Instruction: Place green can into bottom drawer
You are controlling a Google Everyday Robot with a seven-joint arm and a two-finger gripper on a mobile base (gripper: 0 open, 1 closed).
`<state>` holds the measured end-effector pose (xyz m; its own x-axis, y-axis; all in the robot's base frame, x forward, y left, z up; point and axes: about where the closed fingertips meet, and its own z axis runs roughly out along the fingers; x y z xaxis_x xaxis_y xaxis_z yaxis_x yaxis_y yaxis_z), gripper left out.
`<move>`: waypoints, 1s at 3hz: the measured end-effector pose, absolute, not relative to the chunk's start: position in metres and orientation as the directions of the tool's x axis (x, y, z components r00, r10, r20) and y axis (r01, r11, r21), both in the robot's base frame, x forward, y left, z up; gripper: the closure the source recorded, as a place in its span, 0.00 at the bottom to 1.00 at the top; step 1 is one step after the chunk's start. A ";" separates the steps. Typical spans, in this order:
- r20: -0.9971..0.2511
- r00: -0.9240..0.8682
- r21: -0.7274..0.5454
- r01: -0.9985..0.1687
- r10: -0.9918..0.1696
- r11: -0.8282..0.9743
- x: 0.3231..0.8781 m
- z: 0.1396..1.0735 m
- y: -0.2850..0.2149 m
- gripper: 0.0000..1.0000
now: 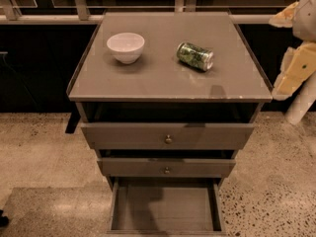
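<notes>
The green can [195, 56] lies on its side on the cabinet top [168, 80], right of centre, with its silver end facing right. The bottom drawer [165, 209] is pulled open at the foot of the cabinet, and its flat floor is bare. My gripper [292, 75] is at the right edge of the camera view, off the cabinet's right side. It is well above the top, well to the right of the can and apart from it.
A white bowl [126, 47] stands upright on the left part of the cabinet top. The two upper drawers [168, 137] with small round knobs are slightly pulled out. A rail and dark glass run behind the cabinet. Speckled floor surrounds it.
</notes>
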<state>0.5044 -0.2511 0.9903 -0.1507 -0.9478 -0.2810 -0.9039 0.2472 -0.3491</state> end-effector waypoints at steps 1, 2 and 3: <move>-0.311 -0.122 -0.381 -0.892 -0.943 0.242 0.549 0.997 -0.275 0.00; -0.358 -0.090 -0.383 -0.894 -0.929 0.234 0.596 0.989 -0.287 0.00; -0.453 -0.065 -0.380 -0.888 -0.889 0.259 0.644 0.973 -0.285 0.00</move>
